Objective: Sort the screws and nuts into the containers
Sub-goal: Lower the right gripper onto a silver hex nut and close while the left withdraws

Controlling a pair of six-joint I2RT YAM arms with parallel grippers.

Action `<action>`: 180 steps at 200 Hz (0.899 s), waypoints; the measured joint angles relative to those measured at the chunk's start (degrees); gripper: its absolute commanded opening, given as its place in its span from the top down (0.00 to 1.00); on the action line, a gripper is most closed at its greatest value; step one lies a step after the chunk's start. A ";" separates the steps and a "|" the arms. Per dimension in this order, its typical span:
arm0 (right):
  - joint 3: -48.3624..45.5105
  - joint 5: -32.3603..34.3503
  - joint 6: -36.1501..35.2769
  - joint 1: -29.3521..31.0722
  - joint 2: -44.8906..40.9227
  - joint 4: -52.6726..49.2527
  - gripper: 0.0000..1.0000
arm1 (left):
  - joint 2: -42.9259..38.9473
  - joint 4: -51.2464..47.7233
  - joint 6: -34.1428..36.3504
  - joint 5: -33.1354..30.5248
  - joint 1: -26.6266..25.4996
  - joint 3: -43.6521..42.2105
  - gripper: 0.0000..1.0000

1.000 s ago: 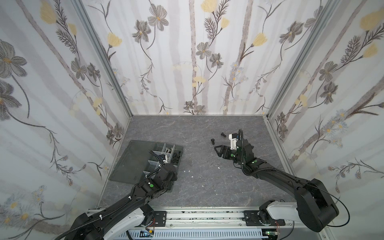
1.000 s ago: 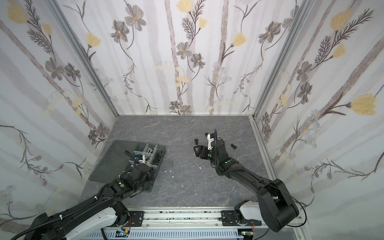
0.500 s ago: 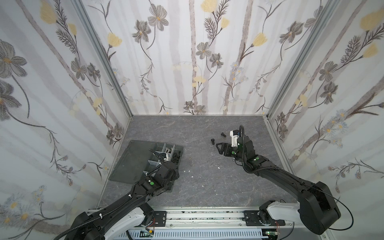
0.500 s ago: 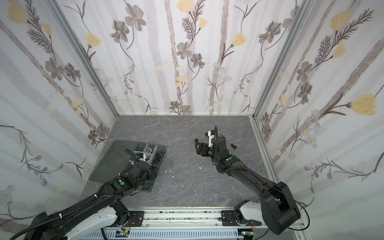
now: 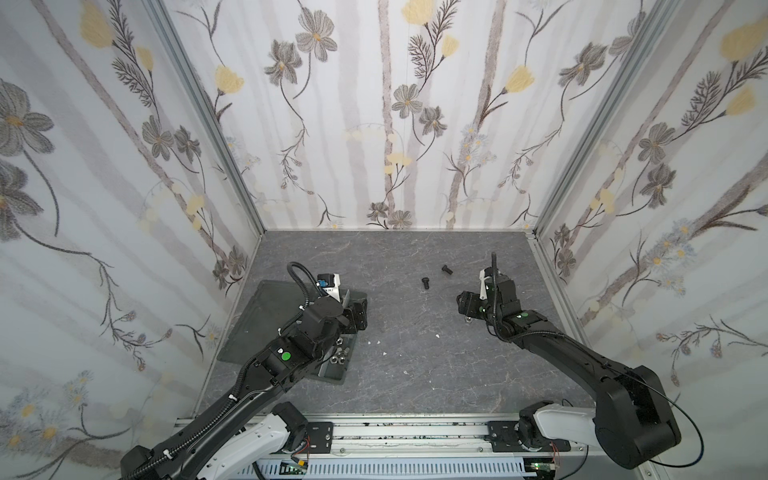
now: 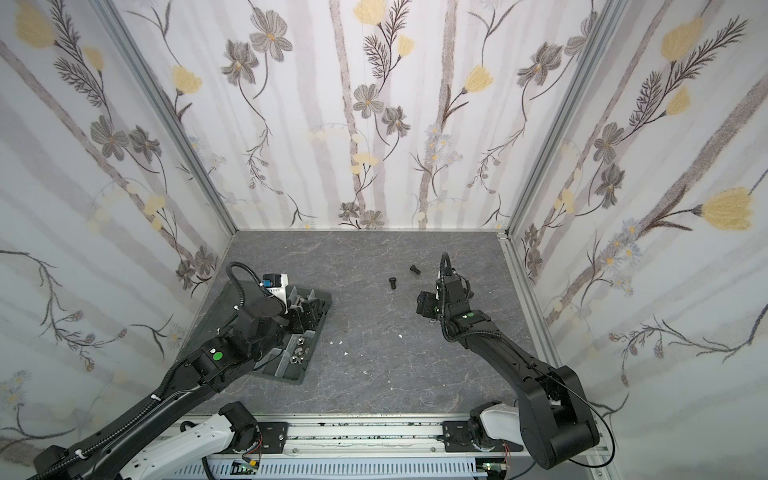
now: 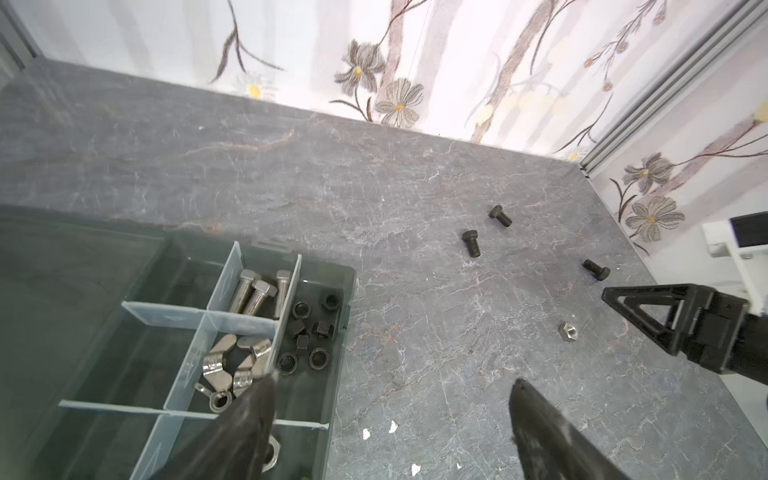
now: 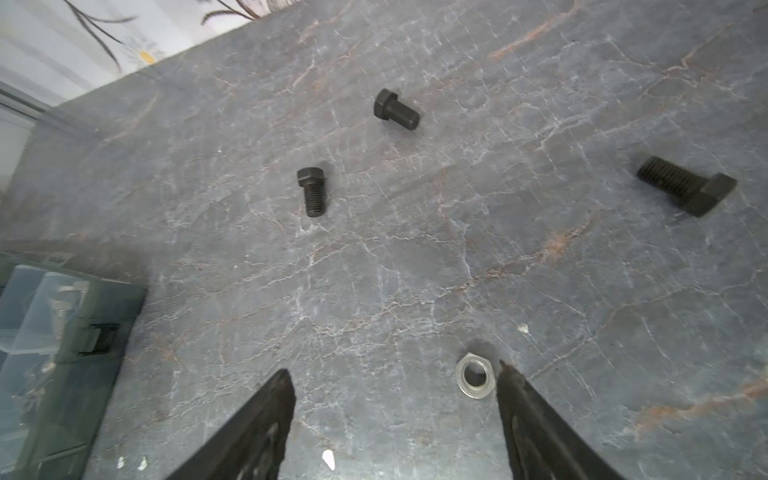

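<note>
Silver hex nut [image 8: 473, 376] is the one to watch: it lies flat on the grey table [image 8: 415, 270], hole facing up, down between the fingers of the right gripper [image 8: 395, 369]. It's way off-centre though, hugging the inner face of the finger on the side away from the tray, and I can't tell if it's touching. Jaws are spread wide with nothing in them. A flat nut has no long axis to line up with, so my guess is the claw wants to slide sideways to centre the nut before pinching, or it'll just get shoved along. Right arm is clearly the nearer one. Out ahead of its fingertips three black screws [image 8: 312, 192] [image 8: 395, 109] [image 8: 685, 185] lie on their sides, well apart from the nut, so nothing is in the way; only a white fleck [image 8: 328, 459] sits back under the claw. The left gripper [image 7: 395, 377] is far off at the tray [image 7: 337, 386], jaws apart and empty, one finger over the wing nuts [image 7: 232, 365], with the black nuts [image 7: 309, 332] and silver screws [image 7: 257, 291] just ahead of that finger in their own compartments.
</note>
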 measured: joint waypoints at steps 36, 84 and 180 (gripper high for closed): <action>0.83 1.90 -1.09 -0.22 5.16 -1.88 0.29 | -0.92 -0.39 4.42 -0.48 0.00 1.01 0.07; 1.14 3.28 -1.75 -0.31 11.06 -2.58 0.32 | -1.79 0.39 7.50 -0.85 0.11 -2.36 0.05; 3.32 4.00 -2.40 -0.11 18.62 -2.60 0.48 | -3.67 1.68 9.46 2.01 2.91 -4.09 0.04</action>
